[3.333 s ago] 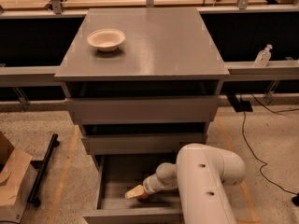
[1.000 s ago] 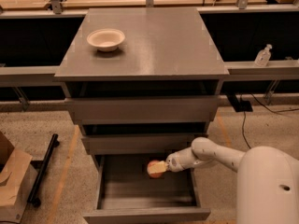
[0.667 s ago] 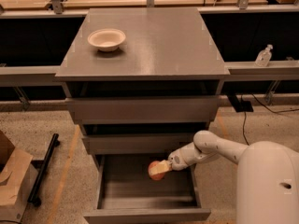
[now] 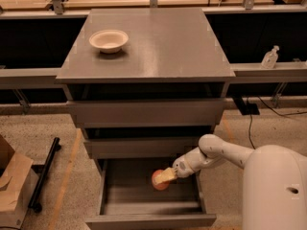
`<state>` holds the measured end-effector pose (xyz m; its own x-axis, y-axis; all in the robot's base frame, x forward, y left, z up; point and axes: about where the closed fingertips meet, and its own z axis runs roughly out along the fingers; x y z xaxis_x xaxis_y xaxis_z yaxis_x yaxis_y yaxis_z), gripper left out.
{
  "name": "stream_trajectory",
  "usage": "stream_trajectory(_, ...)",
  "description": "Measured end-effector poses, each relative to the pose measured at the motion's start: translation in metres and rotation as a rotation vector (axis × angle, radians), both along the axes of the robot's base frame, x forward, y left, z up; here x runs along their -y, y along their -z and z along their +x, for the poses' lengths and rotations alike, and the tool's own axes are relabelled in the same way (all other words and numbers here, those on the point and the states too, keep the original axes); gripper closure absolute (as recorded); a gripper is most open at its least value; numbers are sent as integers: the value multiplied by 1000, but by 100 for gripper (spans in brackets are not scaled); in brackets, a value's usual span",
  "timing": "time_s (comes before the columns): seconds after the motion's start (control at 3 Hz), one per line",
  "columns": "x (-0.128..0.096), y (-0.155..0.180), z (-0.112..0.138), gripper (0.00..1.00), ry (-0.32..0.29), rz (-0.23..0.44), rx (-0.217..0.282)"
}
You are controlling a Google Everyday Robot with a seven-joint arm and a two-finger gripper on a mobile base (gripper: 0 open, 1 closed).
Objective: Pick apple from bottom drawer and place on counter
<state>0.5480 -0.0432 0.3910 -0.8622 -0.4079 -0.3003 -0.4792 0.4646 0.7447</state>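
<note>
The apple (image 4: 159,181) is small, round and red-orange. My gripper (image 4: 164,177) is shut on the apple and holds it above the floor of the open bottom drawer (image 4: 148,201), near the drawer's back right. The white arm reaches in from the lower right. The grey counter (image 4: 158,42) on top of the three-drawer cabinet lies well above, with bare surface on its right half.
A shallow white bowl (image 4: 109,40) sits on the counter's left side. The two upper drawers (image 4: 144,114) are shut, their fronts above the gripper. A cardboard box (image 4: 12,186) and a black bar (image 4: 44,176) lie on the floor at left. A bottle (image 4: 270,57) stands on the right ledge.
The gripper has lifted the apple off the drawer floor and carried it up and to the right. Over the last second it has held nearly still.
</note>
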Motion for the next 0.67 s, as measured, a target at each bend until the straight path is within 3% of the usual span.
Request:
stream_trajectory(0.33, 5, -8, -14, 100, -3, -1, -9)
stream_trajectory(0.67, 25, -46, -31, 100, -1, -30, 15)
